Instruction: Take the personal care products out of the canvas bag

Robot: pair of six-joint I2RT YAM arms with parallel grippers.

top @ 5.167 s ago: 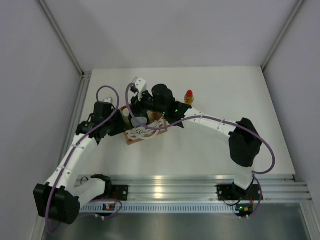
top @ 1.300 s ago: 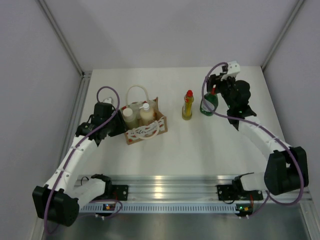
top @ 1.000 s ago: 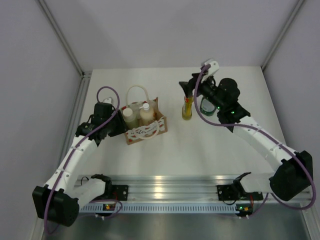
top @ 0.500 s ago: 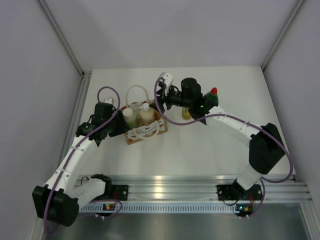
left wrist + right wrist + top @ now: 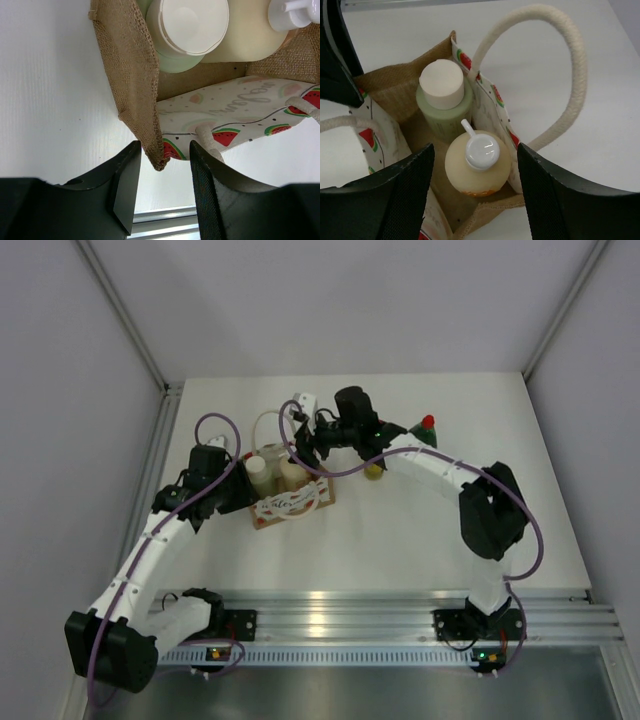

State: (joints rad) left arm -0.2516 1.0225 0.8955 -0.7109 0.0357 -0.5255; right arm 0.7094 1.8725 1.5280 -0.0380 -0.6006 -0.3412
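I see a robotics lab test cell: a white table (image 5: 400, 540) is closed in by plain pale wall panels (image 5: 60, 390), and the left arm (image 5: 150, 540) and right arm (image 5: 440, 468) are bolted to an aluminium rail (image 5: 350, 605).

white arm links (image 5: 150, 545), black joints (image 5: 490, 525), purple cables (image 5: 215, 420)

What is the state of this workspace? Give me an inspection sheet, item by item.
Surface: white table, flat.
Job's things: canvas bag upright, holding pump bottle and white-capped cylinder; yellow bottle, mostly hidden by the right arm, and green bottle outside it.
Clutter: nothing seen.
Hands: right hand open above the bag; left hand straddles the bag's corner, grip unclear.
Cables: purple cable loops along each arm.
Surroundings: plain walls; metal rail at near edge.
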